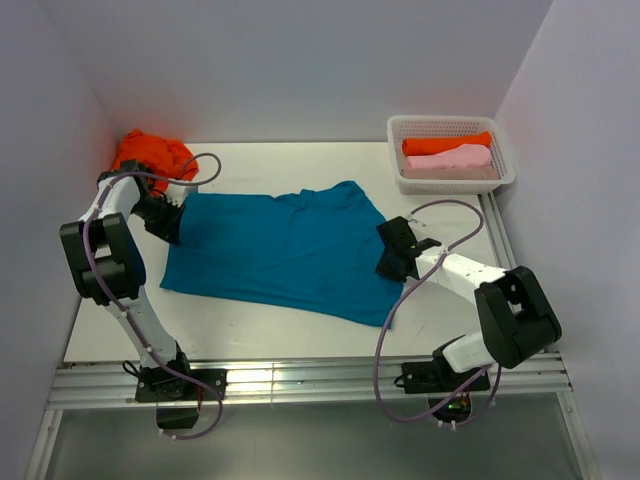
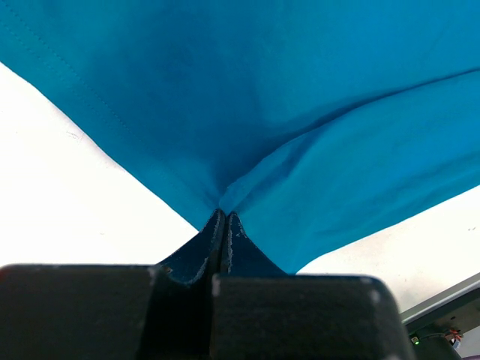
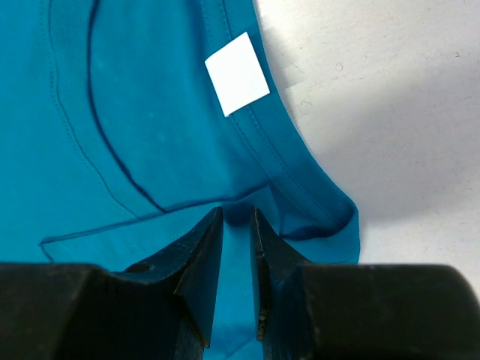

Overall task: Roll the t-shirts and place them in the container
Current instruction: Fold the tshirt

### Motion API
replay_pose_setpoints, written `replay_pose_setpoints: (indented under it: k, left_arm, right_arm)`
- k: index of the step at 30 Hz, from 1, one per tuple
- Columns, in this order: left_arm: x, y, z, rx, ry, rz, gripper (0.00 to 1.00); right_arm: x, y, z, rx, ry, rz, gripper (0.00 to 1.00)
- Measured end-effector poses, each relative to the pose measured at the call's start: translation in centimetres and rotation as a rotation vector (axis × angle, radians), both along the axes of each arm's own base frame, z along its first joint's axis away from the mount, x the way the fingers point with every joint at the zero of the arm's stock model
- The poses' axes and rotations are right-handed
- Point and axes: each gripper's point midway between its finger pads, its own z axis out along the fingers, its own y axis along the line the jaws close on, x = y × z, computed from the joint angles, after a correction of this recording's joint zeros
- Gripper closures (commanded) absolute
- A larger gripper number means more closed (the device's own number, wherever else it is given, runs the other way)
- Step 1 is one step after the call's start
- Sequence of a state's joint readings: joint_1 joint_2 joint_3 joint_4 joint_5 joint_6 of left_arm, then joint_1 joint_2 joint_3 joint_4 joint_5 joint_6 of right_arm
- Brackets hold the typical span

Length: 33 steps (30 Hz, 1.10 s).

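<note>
Teal-blue t-shirt point(image 1: 280, 250) lies spread flat across the middle of the desk point(image 1: 260, 325), its long side running from the left edge toward the right edge. Its collar end is on the right.

The left gripper point(image 1: 168, 222) sits at the shirt's left end, near the desk's left edge. In the left wrist view, the left gripper point(image 2: 223, 215) is clenched on a pinch of the teal cloth. Folds fan out from the closed fingertips and the cloth is drawn up off the white surface.

The right gripper point(image 1: 392, 262) is at the shirt's right end. In the right wrist view, the right gripper point(image 3: 236, 217) has its jaws a little apart, closing, with teal cloth lying in the narrow gap. The ribbed collar curves past just beyond the tips, and a white label point(image 3: 237, 73) sits on the inside of the neck.

A crumpled orange t-shirt point(image 1: 150, 155) is heaped in the far left corner, just behind the left arm. In the far right corner stands a white lattice basket point(image 1: 450, 122). It holds a rolled orange t-shirt point(image 1: 445, 144) with a rolled pink t-shirt point(image 1: 452, 159) beside it on the near side.
</note>
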State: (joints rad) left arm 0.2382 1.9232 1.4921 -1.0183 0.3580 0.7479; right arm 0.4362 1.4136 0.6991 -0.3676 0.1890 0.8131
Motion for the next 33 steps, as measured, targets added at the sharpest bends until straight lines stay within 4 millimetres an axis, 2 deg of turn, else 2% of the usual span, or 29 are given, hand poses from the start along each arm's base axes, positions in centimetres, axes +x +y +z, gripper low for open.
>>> replay_pose_setpoints:
  k: [1, 2, 6, 12, 33]
  left_arm:
    - [0.0, 0.0, 0.0, 0.0, 0.0, -0.001, 1.0]
    - [0.0, -0.1, 0.0, 0.0, 0.0, -0.001, 1.0]
    - [0.0, -0.1, 0.0, 0.0, 0.0, -0.002, 1.0]
    - [0.0, -0.1, 0.0, 0.0, 0.0, -0.002, 1.0]
    - [-0.1, -0.1, 0.3, 0.0, -0.01, -0.005, 1.0]
  right_arm:
    - [0.0, 0.0, 0.0, 0.0, 0.0, 0.001, 0.73]
    - [0.0, 0.0, -0.1, 0.0, 0.0, 0.001, 0.79]
    - [0.0, 0.1, -0.1, -0.001, -0.001, 0.004, 0.9]
    - [-0.1, 0.1, 0.0, -0.003, 0.001, 0.005, 1.0]
    - [-0.1, -1.0, 4.1, -0.02, -0.089, -0.022, 1.0]
